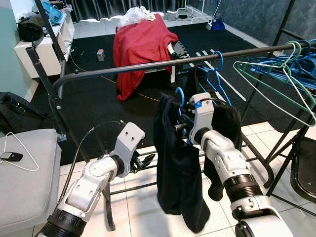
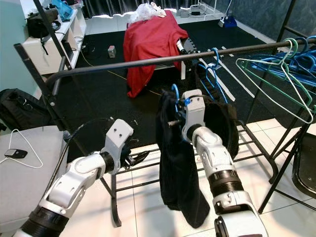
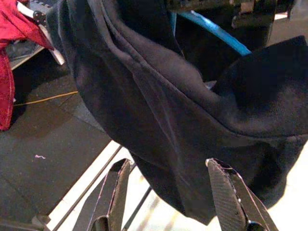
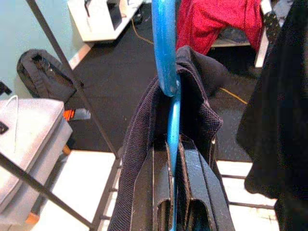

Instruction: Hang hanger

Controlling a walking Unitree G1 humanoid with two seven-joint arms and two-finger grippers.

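The right hand [image 1: 183, 120] is gripping the blue hanger [image 4: 166, 57] by its stiff neck below the rail [image 1: 163, 65], the soft dark garment [image 1: 177, 168] is probably dragging it sideways, and the left hand [image 1: 146, 161] is waiting open beside.

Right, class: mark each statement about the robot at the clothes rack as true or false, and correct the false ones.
1. The right gripper is shut on the blue plastic hanger carrying the black garment. True.
2. That hanger's hook is already over the dark metal rail. False: it is held below the rail.
3. The left gripper clamps the garment. False: its fingers are open, beside the cloth.
4. A red cloth drapes something behind the rack. True.
5. Empty wire hangers hang at the rail's right end. True.
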